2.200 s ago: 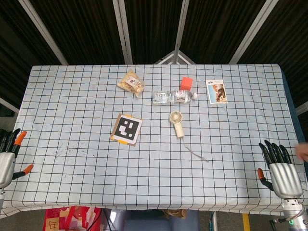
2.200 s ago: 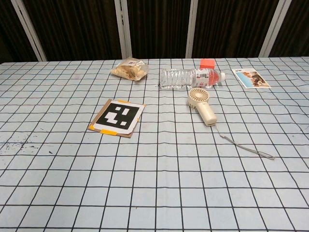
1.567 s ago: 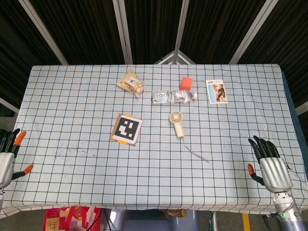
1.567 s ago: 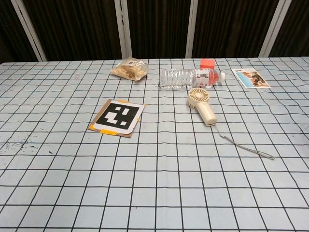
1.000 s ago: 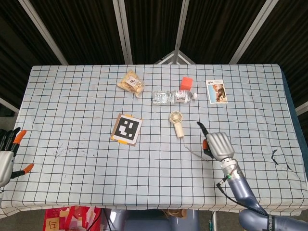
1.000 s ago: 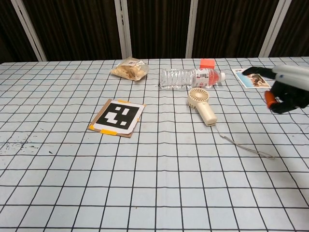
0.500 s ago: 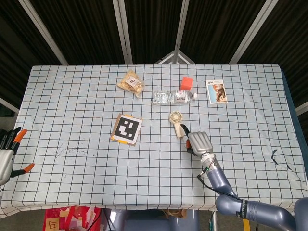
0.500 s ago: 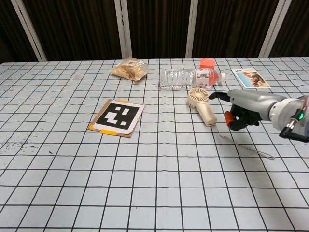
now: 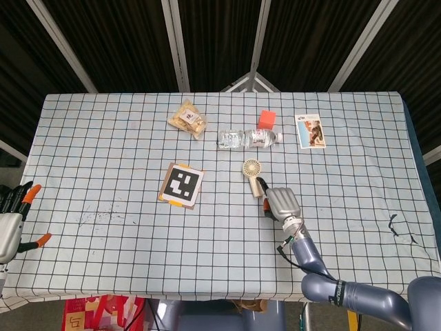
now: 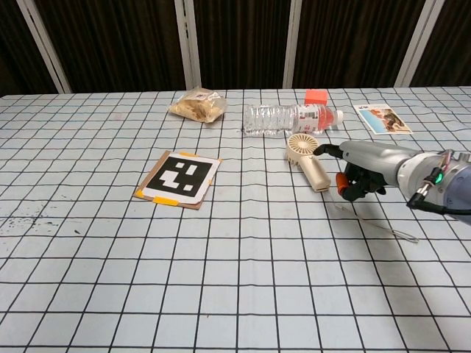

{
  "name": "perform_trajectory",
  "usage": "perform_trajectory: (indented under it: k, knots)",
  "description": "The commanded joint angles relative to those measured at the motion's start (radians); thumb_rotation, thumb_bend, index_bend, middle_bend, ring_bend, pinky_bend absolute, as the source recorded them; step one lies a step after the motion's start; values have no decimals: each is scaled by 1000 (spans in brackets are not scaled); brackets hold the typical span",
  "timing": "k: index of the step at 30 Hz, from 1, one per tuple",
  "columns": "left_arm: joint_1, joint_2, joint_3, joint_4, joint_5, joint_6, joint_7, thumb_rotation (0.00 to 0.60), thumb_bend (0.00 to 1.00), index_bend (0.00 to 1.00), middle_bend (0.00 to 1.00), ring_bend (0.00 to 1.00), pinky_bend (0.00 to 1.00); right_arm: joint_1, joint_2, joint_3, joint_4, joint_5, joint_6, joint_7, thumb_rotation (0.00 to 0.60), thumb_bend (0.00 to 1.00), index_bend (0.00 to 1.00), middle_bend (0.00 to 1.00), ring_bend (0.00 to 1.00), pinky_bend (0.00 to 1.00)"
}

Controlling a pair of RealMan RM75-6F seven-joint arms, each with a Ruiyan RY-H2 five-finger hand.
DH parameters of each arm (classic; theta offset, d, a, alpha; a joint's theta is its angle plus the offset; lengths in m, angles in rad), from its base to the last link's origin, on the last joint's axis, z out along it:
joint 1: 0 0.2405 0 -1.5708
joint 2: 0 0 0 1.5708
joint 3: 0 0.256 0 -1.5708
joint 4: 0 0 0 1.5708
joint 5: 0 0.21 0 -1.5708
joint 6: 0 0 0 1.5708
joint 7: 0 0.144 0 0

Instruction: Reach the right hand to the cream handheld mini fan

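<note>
The cream handheld mini fan (image 9: 253,172) lies flat near the table's middle, round head away from me, its handle (image 10: 316,175) pointing toward me and right. Its thin wrist cord (image 10: 377,225) trails right across the cloth. My right hand (image 9: 281,202) hovers palm down just right of the handle (image 10: 362,166), index finger stretched toward the fan head and other fingers bent downward, holding nothing. I cannot tell whether it touches the fan. My left hand (image 9: 11,219) hovers at the table's near left edge, fingers spread and empty; only the head view shows it.
Behind the fan lie a clear water bottle (image 10: 287,118) on its side and an orange cube (image 10: 316,96). A picture card (image 10: 380,118) sits back right, a snack bag (image 10: 196,104) back left, and a black-and-white marker card (image 10: 179,179) left of the fan.
My right hand has swept in from the table's near right corner, across the cord, and now sits close beside the fan's handle. The fan and my left hand have not moved.
</note>
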Motion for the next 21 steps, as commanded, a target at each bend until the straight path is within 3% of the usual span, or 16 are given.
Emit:
perform_trajectory:
  k: [1, 21]
  knots:
    - [-1, 0, 0, 0, -1, -2, -1, 600, 86, 0, 0, 0, 0, 3, -2, -3, 2, 1, 2, 4, 600, 816, 0, 851, 900, 786]
    - [-3, 0, -1, -4, -6, -2, -4, 600, 86, 0, 0, 0, 0, 34, -27, -24, 35, 32, -2, 10, 600, 816, 0, 851, 900, 786]
